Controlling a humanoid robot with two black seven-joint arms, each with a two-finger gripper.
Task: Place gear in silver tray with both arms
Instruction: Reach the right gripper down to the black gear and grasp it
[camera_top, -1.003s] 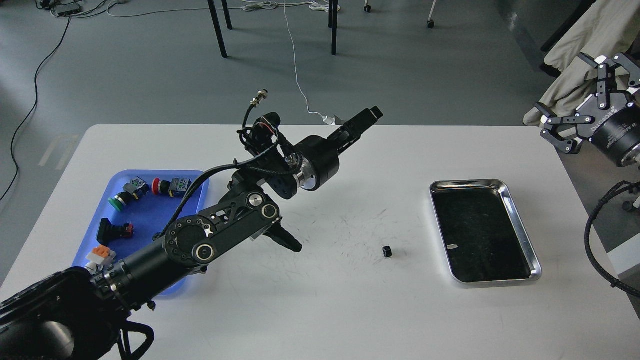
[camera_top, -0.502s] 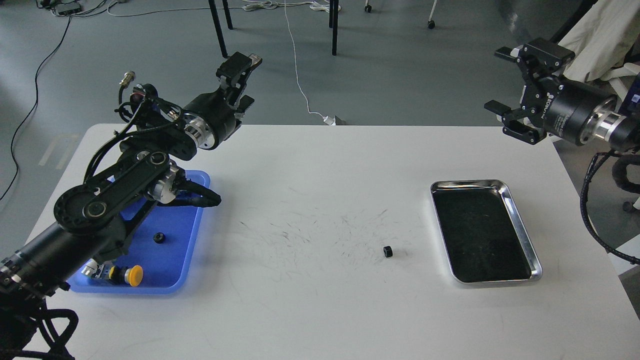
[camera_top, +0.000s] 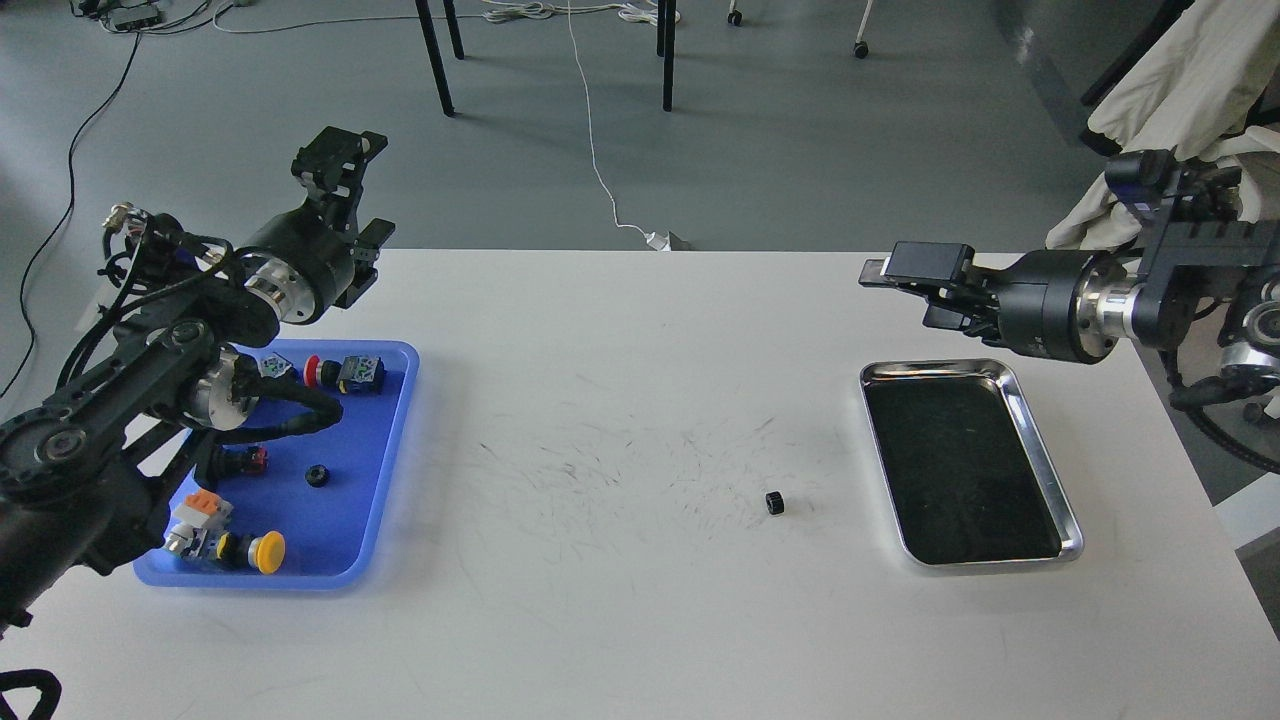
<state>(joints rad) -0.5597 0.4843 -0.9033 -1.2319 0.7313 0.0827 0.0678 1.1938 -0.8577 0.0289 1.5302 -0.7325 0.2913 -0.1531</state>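
A small black gear (camera_top: 774, 503) lies on the white table, a little left of the silver tray (camera_top: 935, 367), whose dark bottom holds nothing. A second small black gear (camera_top: 318, 476) lies in the blue tray (camera_top: 395, 440). My left gripper (camera_top: 352, 195) is raised above the table's far left edge, behind the blue tray, with its fingers spread and nothing between them. My right gripper (camera_top: 925, 292) points left, hovering just beyond the silver tray's far edge, with its fingers apart and holding nothing. Both grippers are far from the gear on the table.
The blue tray also holds several push buttons and switches, among them a red one (camera_top: 312, 372) and a yellow one (camera_top: 266, 547). My left arm's elbow and cables (camera_top: 200, 385) hang over the tray's left side. A cloth-covered object (camera_top: 1180, 80) stands beyond the table's right corner.
My left arm swung from the table's middle back to the far left, uncovering the blue tray. My right gripper came down and leftward to the silver tray's far edge. The gear has not moved.
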